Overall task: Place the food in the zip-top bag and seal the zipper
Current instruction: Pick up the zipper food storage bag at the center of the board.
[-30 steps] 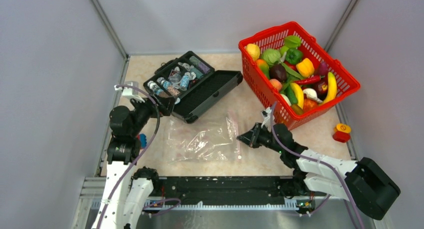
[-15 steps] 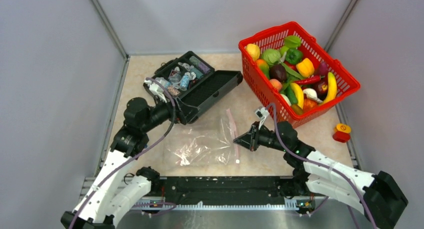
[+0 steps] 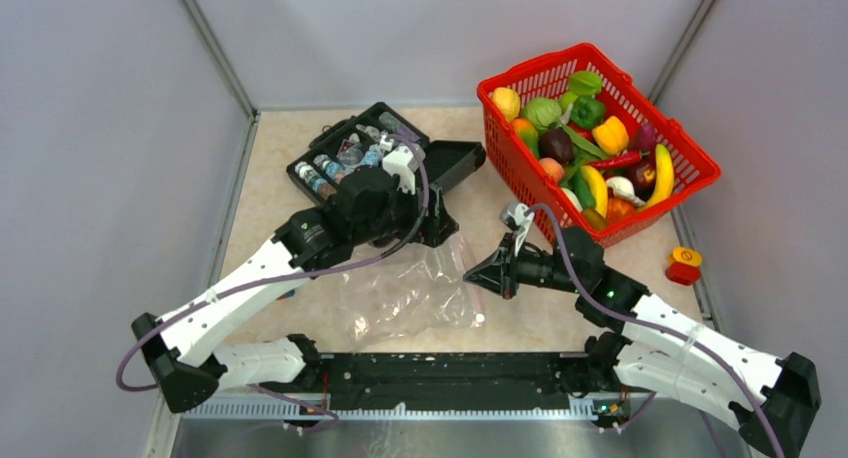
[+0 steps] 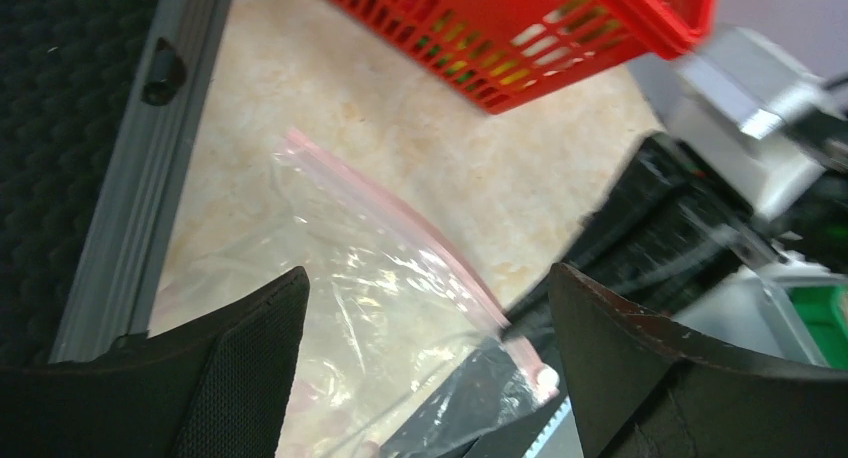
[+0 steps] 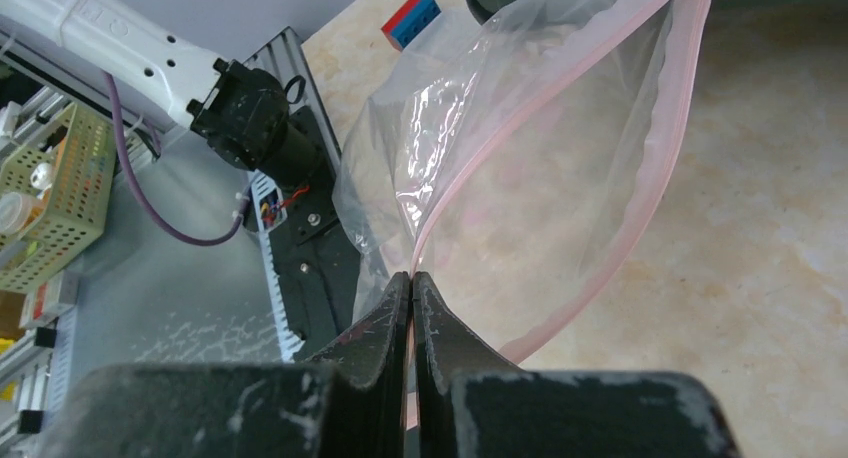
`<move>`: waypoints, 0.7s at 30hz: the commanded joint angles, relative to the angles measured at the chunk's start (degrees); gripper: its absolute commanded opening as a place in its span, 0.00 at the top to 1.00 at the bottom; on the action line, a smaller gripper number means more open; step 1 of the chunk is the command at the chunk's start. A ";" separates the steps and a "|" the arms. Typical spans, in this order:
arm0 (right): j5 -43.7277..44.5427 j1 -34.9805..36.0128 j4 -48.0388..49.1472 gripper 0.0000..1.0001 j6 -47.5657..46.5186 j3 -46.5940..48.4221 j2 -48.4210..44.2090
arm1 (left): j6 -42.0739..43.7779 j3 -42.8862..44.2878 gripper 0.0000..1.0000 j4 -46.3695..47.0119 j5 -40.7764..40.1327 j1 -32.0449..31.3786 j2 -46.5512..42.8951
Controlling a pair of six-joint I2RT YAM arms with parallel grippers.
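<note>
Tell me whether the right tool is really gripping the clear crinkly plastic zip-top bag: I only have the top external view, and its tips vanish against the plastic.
Observer: Yes. The right wrist view shows the right tool shut on the pinkish zipper strip at the mouth of the clear crinkly plastic zip-top bag.
Operator: Is that mouth open?
Observer: Yes; from the pinch the strip's two halves spread apart into a wide loop.
Operator: And the left tool?
Observer: The left wrist view shows the left tool open, jaws wide apart, the bag lying between and beyond them, ungripped.
</note>
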 commanded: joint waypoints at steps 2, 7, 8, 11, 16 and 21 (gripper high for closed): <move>4.58 2.63 -4.43 1.00 -4.96 5.25 -0.54 | -3.53 8.10 0.11 -8.44 -7.59 -0.55 4.24; 8.40 4.44 -6.69 1.00 -7.46 7.39 -0.39 | -6.02 12.85 0.14 -13.65 -7.50 -0.58 8.59; 9.48 5.14 -7.37 1.00 -8.19 7.89 -0.20 | -6.18 13.43 0.15 -13.93 -7.26 -0.64 9.17; 13.45 6.71 -10.69 1.00 -10.62 10.03 0.38 | -6.25 15.17 0.17 -14.97 -6.00 -0.92 10.96; 13.48 7.14 -12.05 1.00 -12.87 12.32 -0.34 | -5.39 16.51 0.18 -16.54 -5.16 -1.69 13.30; 11.68 7.14 -11.51 1.00 -12.53 13.58 -0.57 | -4.93 16.22 0.18 -14.50 -1.41 -1.70 14.01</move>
